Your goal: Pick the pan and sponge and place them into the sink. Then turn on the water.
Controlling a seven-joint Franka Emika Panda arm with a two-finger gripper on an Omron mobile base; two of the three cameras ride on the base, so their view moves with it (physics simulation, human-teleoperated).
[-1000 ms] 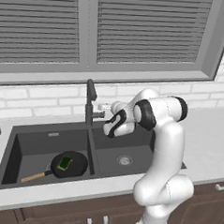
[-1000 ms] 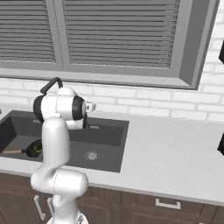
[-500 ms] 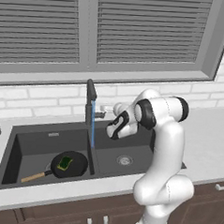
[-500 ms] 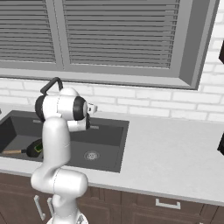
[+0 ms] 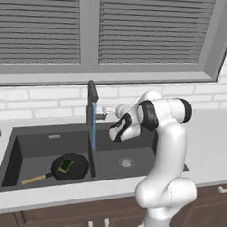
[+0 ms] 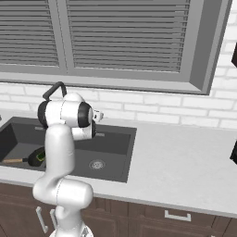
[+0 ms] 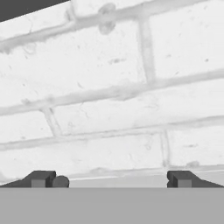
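You're looking at a light grey bench [image 5: 208, 145] running under a white brick wall [image 7: 113, 87] and a shuttered window [image 5: 139, 31]. The sink [image 5: 47, 142] is sitting sunk into it, with the pan [image 5: 71, 166] lying in its left basin and the sponge [image 5: 66, 165] resting inside the pan. The water [image 5: 93, 126] is streaming from the tap [image 5: 91, 97] down toward the divider. Your end effector [image 7: 109, 180] is hovering just right of the tap, fingers spread wide, gripping nothing, facing the wall. Right of the sink the bench is lying bare.
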